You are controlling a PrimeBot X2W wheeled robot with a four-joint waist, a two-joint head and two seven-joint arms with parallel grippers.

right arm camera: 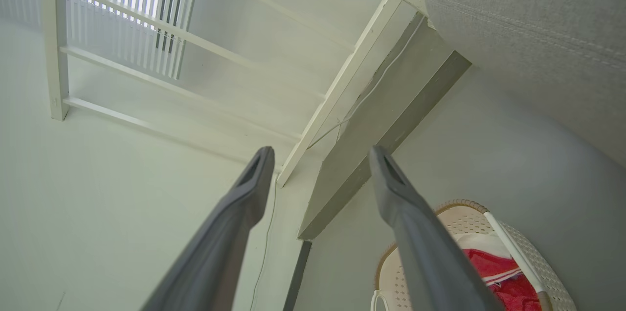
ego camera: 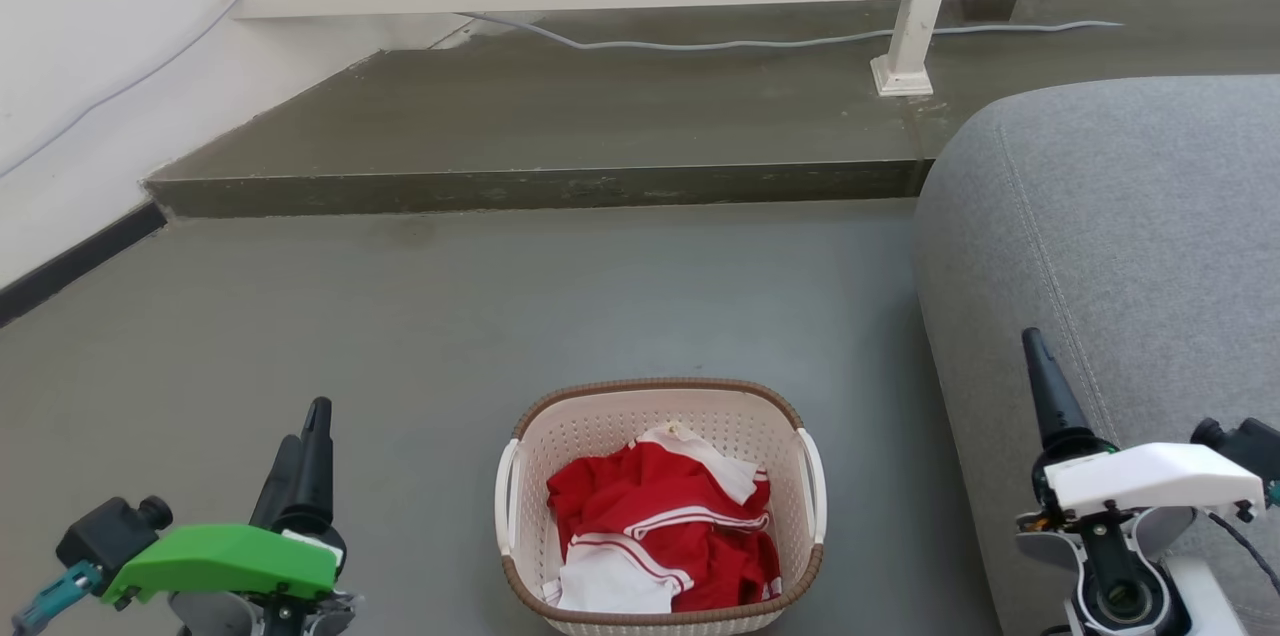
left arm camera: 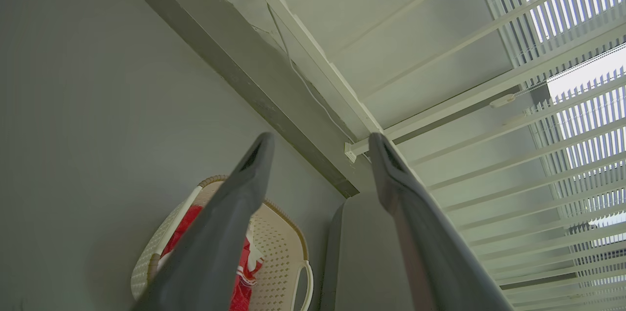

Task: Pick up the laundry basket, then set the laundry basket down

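**Basket (ego camera: 590, 436) not lifted yet**

Basket is parked on the floor (ego camera: 450, 316) at its near edge in the head view. It sits between the two grippers and apart from both, with the sofa (ego camera: 1100, 216) just off its right side. Red-and-white clothes (ego camera: 660, 516) are piled inside, below the rim. Left gripper (left arm camera: 320, 137) is held with jaws spread and nothing in them. Same goes for the right gripper (right arm camera: 320, 150): spread and empty.

Handling-wise, a light load is expected, since it's just thin perforated plastic plus a few bits of soft fabric. Walls like that can be expected to flex if squeezed, so the rim probably shouldn't be pinched mid-span. Better purchase is likely offered by the white side handles (ego camera: 505, 491), one per gripper, so the thing rides level and nothing gets tipped out. Smooth plastic could be slippery, so the fingers should be hooked well under.
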